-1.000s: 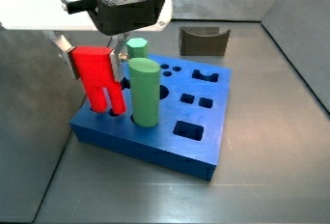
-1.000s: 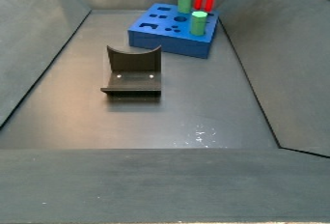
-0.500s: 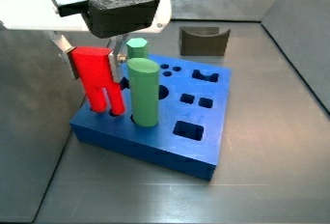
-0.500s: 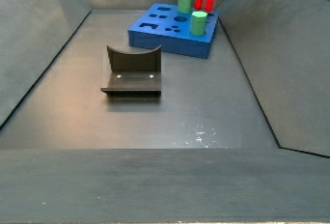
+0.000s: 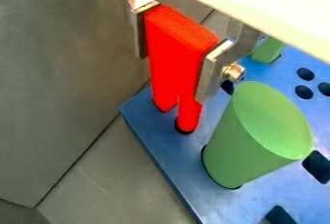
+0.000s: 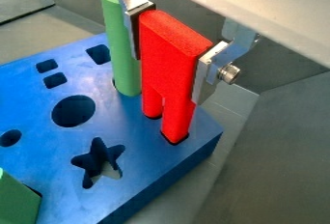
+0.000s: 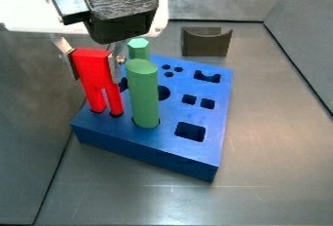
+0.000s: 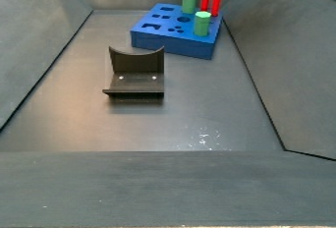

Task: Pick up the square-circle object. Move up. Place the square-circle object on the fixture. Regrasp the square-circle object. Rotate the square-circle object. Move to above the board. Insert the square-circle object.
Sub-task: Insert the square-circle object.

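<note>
The gripper (image 5: pixel 180 46) stands over a corner of the board (image 6: pixel 77 122), its jaws clamped on the square-circle object (image 6: pixel 171 69), whose prongs already enter a hole. I think it is best to press straight down slowly and keep the peg upright, clear of the tall green cylinder (image 6: pixel 119 42) beside it.

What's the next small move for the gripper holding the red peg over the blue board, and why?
Probably a slow push straight down. The gripper holds the square-circle object upright between its fingers, prongs already at the board near a corner, beside a green cylinder. Most of the peg stands above the surface, so insertion looks unfinished.
</note>
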### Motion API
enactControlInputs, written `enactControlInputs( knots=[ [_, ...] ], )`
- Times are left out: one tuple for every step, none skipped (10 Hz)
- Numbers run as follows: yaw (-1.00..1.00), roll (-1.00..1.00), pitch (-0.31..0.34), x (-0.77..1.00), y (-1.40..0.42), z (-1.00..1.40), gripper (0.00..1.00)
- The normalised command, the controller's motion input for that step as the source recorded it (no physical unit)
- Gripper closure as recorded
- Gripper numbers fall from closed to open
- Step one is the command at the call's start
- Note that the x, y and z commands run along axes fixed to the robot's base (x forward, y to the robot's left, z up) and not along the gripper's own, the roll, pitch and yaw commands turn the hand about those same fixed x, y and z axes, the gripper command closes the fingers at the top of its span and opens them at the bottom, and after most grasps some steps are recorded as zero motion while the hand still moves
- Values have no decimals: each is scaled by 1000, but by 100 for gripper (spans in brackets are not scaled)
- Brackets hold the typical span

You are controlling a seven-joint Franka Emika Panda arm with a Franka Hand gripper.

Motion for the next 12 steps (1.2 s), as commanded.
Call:
enactControlInputs(
  knots=[
    [0,0,-19,0,0,-66,100],
    [0,0,0,0,0,-17,100],
    [23,86,0,6,0,-163,100],
    [57,166,16,0,0,-237,100],
    [66,219,31,0,0,-274,100],
    [51,224,49,0,0,-251,100],
    [89,234,66,0,0,-226,100],
    [191,296,120,0,94,-134,100],
    [177,303,144,0,166,-146,100],
    [166,310,136,0,146,-149,100],
    [31,277,93,0,-103,-100,100],
    [-111,220,60,0,-251,-123,100]
  ],
)
